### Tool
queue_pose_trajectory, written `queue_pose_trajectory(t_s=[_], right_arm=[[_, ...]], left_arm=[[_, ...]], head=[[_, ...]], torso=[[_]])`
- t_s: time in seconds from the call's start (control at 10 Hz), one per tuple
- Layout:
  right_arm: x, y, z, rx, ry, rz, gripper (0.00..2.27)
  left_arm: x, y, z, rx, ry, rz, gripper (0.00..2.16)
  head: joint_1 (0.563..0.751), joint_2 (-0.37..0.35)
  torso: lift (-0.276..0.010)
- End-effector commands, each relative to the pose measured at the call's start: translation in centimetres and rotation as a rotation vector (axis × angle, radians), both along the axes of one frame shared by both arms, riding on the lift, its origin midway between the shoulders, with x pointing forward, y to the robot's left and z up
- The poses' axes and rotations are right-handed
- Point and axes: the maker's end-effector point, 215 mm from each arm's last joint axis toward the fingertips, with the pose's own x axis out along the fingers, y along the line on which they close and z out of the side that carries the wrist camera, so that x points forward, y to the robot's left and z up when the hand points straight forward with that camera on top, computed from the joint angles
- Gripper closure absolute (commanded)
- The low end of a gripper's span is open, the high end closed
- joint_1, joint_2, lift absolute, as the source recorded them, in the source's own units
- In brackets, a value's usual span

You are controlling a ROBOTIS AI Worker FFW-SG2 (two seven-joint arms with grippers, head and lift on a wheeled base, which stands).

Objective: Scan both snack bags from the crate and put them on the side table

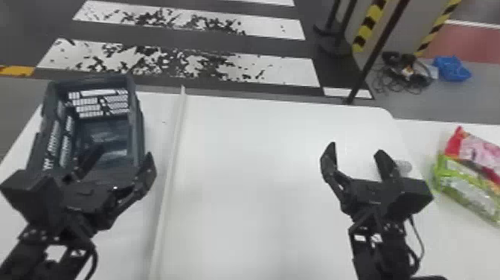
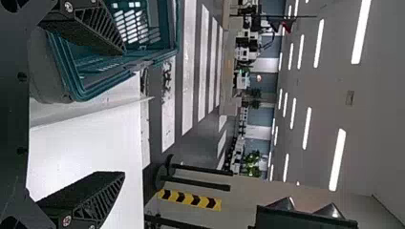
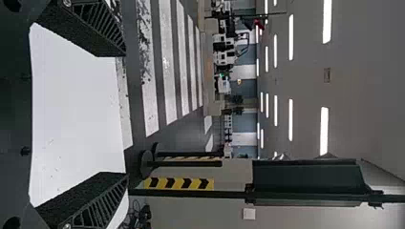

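Find the green snack bag (image 1: 465, 186) and the pink snack bag (image 1: 480, 149) lying flat and touching on the side table (image 1: 446, 242), just beyond the right edge of the table (image 1: 253, 167). Find the crate (image 1: 137, 126) by the left edge of the table, toward the far left corner.

Read the left gripper (image 1: 126, 152) as wide open and empty, at the near end of the crate; contact with the wall impossible to tell. Read the right gripper (image 1: 356, 149) as likewise spread wide and empty, above the table toward its right edge, apart from both bags.

Treat the step in hand as the close of the job: bags apparently delivered, arms to be parked. Confirm both scans separately; impossible to verify here.

Raise the left gripper straight up before drawing back, to avoid hooking a finger on the crate rim. Draw the right gripper toward the near edge of the table, away from the side table, to avoid brushing the green snack bag. Move slowly. Do not close either gripper beside the crate wall. Leave both bags undisturbed.
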Motion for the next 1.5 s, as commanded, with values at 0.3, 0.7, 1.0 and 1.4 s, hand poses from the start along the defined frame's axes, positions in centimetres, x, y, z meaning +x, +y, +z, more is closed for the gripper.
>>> queue_pose_trajectory(t_s=[0.3, 0.7, 1.0, 1.4], right_arm=[[-2.4, 2.7, -0.6, 0.001, -0.003, 0.035, 0.03], [-2.8, 2.6, -0.6, 0.000, -0.003, 0.034, 0.03], [-2.9, 2.6, -0.1, 0.001, -0.014, 0.033, 0.03], [-2.9, 2.7, -0.2, 0.003, -0.012, 0.033, 0.03]], left_arm=[[-0.2, -0.6, 0.5, -0.004, -0.019, 0.004, 0.10], [-0.4, -0.8, 1.1, 0.002, -0.028, 0.003, 0.10], [-0.4, -0.8, 1.1, 0.006, -0.027, 0.005, 0.10], [-0.4, -0.7, 1.1, 0.008, -0.027, 0.005, 0.10]], head=[[0.695, -0.063], [0.695, -0.065], [0.695, -0.067], [0.695, -0.066]], torso=[[-0.087], [-0.087], [-0.087], [-0.087]])
